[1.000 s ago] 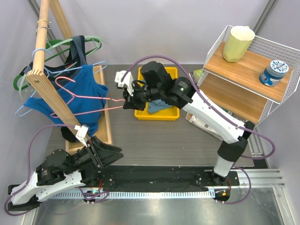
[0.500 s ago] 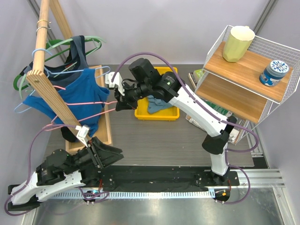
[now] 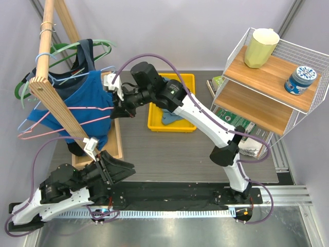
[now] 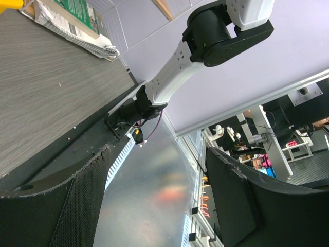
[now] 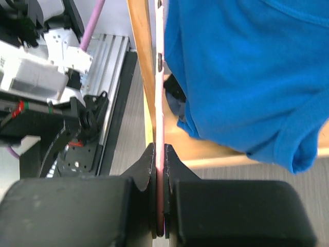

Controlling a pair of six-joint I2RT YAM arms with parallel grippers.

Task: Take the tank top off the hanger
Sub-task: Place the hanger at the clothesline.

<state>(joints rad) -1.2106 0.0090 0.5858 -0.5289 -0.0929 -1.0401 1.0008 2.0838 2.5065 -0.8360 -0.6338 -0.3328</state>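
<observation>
A blue tank top (image 3: 85, 92) hangs at the wooden rack (image 3: 51, 98) on the left, with a thin pink hanger (image 3: 87, 108) running across it. My right gripper (image 3: 117, 109) is at the top's right edge, shut on that hanger's right end. In the right wrist view the jaws (image 5: 160, 154) pinch the pink hanger (image 5: 160, 103), and the tank top (image 5: 247, 77) hangs to its right. The hanger's far end pokes out past the top's left side. My left gripper (image 3: 115, 170) is held high near the table's front edge, open with nothing between its fingers (image 4: 77, 206).
A yellow bin (image 3: 154, 126) holding a blue cloth sits behind my right arm. Green and light blue hangers and a dark top (image 3: 85, 56) hang on the rack. A wire shelf (image 3: 267, 87) with a cup and a tin stands at the right, notebooks beneath it.
My right arm has swung left with the pink hanger in its grip, pushing the hanger leftward across the tank top. The left arm has not moved.
</observation>
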